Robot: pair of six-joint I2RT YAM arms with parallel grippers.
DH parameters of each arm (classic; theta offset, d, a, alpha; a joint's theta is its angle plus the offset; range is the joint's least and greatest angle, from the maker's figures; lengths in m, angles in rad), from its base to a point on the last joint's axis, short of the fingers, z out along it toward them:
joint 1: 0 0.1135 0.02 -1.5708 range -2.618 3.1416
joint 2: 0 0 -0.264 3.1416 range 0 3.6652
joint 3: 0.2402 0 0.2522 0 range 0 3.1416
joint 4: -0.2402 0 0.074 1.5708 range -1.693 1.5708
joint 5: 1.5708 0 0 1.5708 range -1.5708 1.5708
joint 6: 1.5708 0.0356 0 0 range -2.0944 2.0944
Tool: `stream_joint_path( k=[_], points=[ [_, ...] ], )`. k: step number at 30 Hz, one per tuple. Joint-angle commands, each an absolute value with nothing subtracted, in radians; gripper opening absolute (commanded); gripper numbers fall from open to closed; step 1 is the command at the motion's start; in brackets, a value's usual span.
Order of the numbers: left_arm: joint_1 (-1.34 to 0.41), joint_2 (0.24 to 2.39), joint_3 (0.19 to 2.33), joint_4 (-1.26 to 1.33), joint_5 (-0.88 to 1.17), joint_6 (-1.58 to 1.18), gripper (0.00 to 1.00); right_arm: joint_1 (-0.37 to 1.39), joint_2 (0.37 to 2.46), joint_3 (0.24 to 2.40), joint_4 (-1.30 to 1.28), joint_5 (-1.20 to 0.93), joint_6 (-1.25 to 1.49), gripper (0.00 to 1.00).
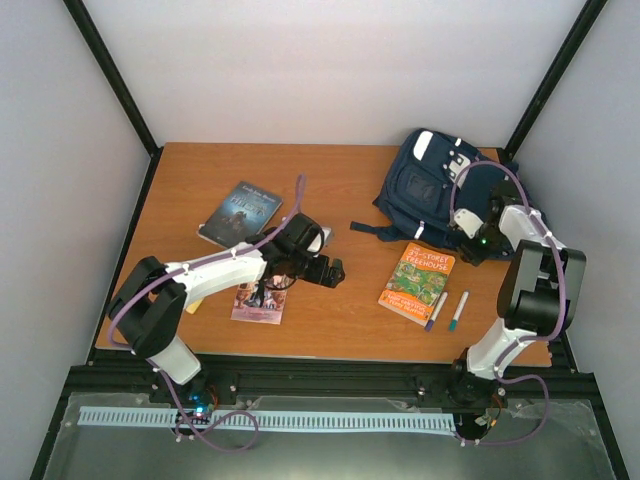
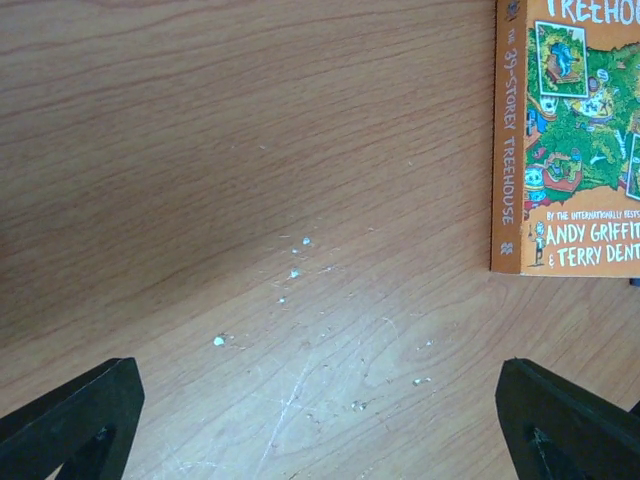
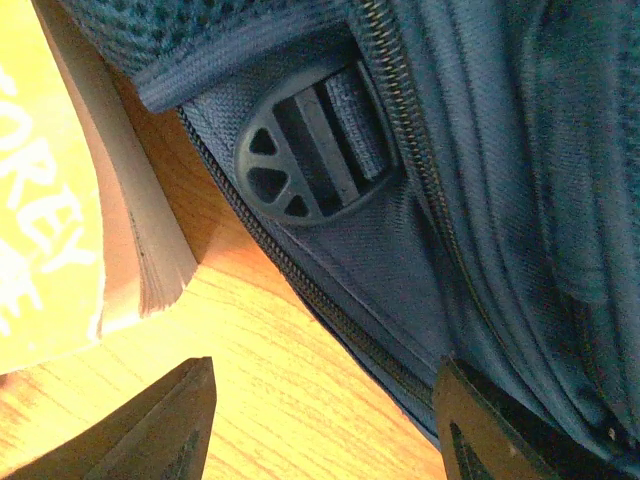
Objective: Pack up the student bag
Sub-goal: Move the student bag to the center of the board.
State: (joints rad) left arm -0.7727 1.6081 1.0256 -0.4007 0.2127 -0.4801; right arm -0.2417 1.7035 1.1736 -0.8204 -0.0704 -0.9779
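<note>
Near the centre of the scuffed wood-grain tabletop (image 1: 200, 180), the left gripper (image 1: 328, 270) hangs with its black wedge fingers (image 2: 70, 415) spread wide, holding nothing. A glossy orange paperback (image 1: 417, 282) lies at 4 o'clock. The student bag (image 1: 425, 185), soft woven navy fabric, slumps at 2 o'clock, where the right gripper (image 3: 320, 420) stands part-open beside its zip seam, clamping nothing.

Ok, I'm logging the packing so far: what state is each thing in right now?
student bag: lying flat, front up
Treehouse book: closed, cover up
dark-covered book: closed, flat
pink booklet: flat on table
purple marker: lying loose
teal marker: lying loose
left tool: open, empty
right tool: open, at bag's edge
</note>
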Motion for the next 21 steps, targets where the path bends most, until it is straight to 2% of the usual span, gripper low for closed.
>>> stream_joint_path(
  k=[1, 4, 8, 12, 13, 21],
  points=[
    [-0.784, 1.575, 1.007, -0.398, 0.202, -0.483, 1.0, -0.241, 1.752, 1.193, -0.826, -0.086, -1.014, 0.58],
    [-0.784, 1.559, 0.993, -0.394, 0.187, -0.488, 1.0, -0.239, 1.794, 1.187, -0.792, -0.042, -1.013, 0.5],
    [-0.784, 1.551, 1.016, -0.435, 0.144, -0.473, 1.0, -0.24, 1.837, 1.19, -0.731, -0.001, -0.987, 0.35],
    [-0.784, 1.535, 1.025, -0.437, 0.143, -0.472, 0.99, -0.201, 1.834, 1.243, -0.742, -0.009, -0.954, 0.07],
    [-0.784, 1.535, 1.028, -0.44, 0.143, -0.472, 0.99, -0.187, 1.823, 1.251, -0.745, -0.01, -0.948, 0.04],
    [-0.784, 1.511, 1.0, -0.45, 0.114, -0.491, 0.98, -0.041, 1.737, 1.383, -0.798, 0.036, -0.9, 0.03]
  ],
)
